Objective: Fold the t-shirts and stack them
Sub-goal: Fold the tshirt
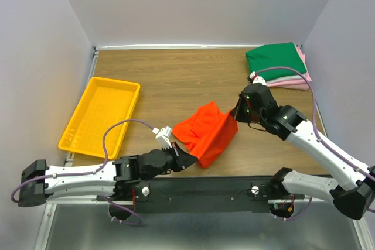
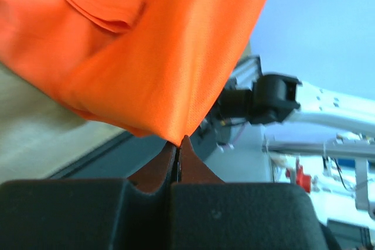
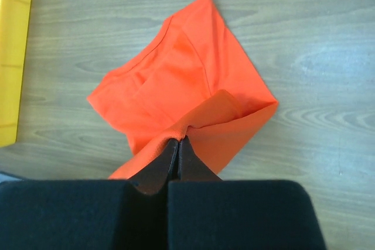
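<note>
Orange t-shirt [image 1: 206, 133] at centre frame, pinched at opposite edges by the left gripper [image 1: 188, 157] and right gripper [image 1: 235, 115], both jaws closed on the cloth. Folded t-shirts [image 1: 278, 62], green over pink, lie at upper right.

A shallow rectangular tray of bright yellow plastic [image 1: 99, 115] lies on the left side of the brown wood-grain table [image 1: 176, 80], turned at a slant to the table's edges; its long rim also shows at the left border of the right wrist view [image 3: 12, 57]. Pale grey-lilac walls [image 1: 199, 4] enclose the table on three sides. A black mounting strip [image 1: 205, 188] runs along the near edge, with dull sheet metal [image 1: 199, 229] below it.
</note>
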You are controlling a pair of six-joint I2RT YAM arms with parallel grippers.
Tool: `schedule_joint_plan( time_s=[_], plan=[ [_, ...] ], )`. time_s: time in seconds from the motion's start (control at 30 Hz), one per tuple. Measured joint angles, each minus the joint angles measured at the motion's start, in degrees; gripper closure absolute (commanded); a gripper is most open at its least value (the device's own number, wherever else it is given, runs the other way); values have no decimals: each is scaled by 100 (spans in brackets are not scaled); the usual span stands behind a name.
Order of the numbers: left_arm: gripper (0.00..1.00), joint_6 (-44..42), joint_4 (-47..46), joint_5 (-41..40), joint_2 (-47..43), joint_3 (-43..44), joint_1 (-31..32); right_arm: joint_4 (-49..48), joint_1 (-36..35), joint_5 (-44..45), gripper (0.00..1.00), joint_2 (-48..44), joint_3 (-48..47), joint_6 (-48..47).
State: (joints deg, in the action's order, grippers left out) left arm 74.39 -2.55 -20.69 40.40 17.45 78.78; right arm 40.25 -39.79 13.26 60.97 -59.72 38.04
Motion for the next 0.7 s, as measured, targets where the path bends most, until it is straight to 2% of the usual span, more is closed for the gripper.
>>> schedule_joint_plan(
  time_s=[0.27, 0.7],
  plan=[
    [100, -455, -382, 380, 74, -205, -874, -437, -2, 306, 100, 555, -105, -197],
    [100, -782, -883, 750, 26, -680, -1897, -1182, -2, 540, 100, 1674, -420, -518]
  ],
)
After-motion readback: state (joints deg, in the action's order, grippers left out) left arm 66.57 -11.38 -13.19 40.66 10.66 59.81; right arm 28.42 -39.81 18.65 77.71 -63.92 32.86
